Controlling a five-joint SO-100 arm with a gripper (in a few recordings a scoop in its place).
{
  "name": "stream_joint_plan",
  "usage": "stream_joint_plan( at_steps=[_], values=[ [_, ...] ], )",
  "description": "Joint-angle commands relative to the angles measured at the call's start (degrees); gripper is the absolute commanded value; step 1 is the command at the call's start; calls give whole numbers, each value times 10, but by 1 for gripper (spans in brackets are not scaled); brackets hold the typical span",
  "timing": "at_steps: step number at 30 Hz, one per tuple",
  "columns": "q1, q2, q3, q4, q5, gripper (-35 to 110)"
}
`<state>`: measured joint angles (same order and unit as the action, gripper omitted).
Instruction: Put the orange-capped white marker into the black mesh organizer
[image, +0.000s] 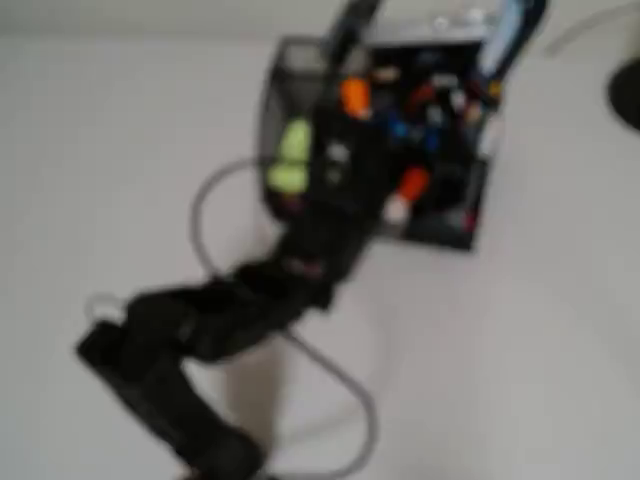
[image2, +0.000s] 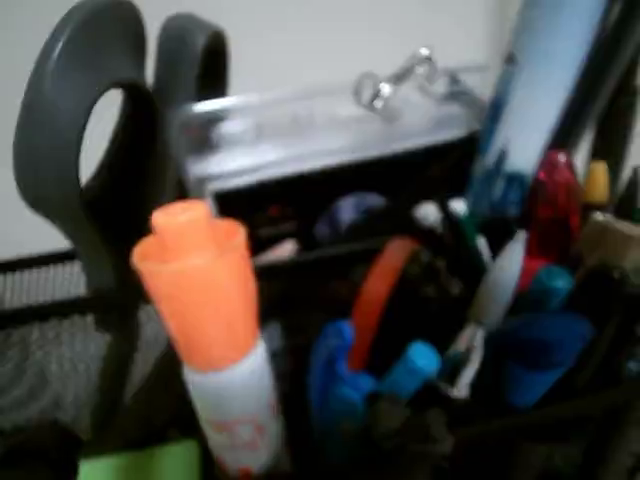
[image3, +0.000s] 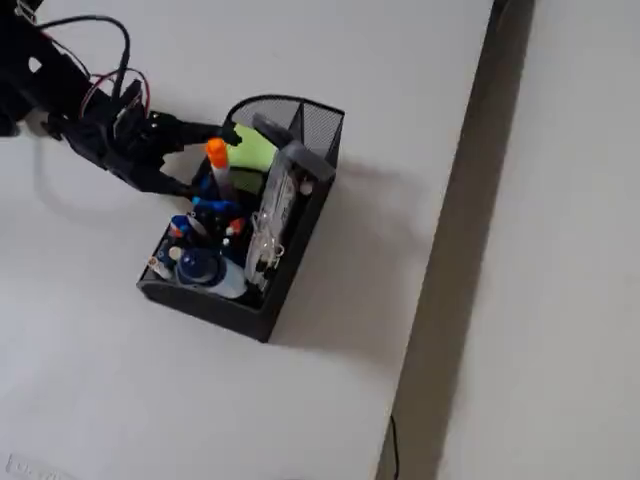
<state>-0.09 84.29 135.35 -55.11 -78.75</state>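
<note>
The orange-capped white marker (image3: 217, 165) stands nearly upright in the black mesh organizer (image3: 240, 312), cap up, among other pens. My gripper (image3: 208, 160) reaches in from the left with its jaws spread to either side of the marker, apparently not touching it. Close up in the wrist view, the marker (image2: 215, 340) leans slightly, with pinkish print on its white barrel, and the organizer's mesh (image2: 45, 310) lies behind it. In the blurred overhead view, the orange cap (image: 353, 95) pokes up beside my gripper (image: 340, 130) over the organizer (image: 450, 232).
Scissors with grey handles (image2: 90, 150), a clear plastic box with clips (image2: 330, 120), a green pad (image3: 255, 148), a pale blue tube (image2: 545, 90) and several pens crowd the organizer. A redder orange-tipped pen (image: 410, 185) lies in it. A grey cable (image: 345, 390) loops on the table.
</note>
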Motion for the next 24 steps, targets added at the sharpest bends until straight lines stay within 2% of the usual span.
stream_joint_plan(
  at_steps=[1,8,15,19,24],
  values=[
    [15,143,-18,101,18,39],
    [13,354,-139,420,97,38],
    [39,475,-269,759,309,35],
    [67,534,-284,944,480,25],
    [75,629,-212,1124,636,2]
  ],
)
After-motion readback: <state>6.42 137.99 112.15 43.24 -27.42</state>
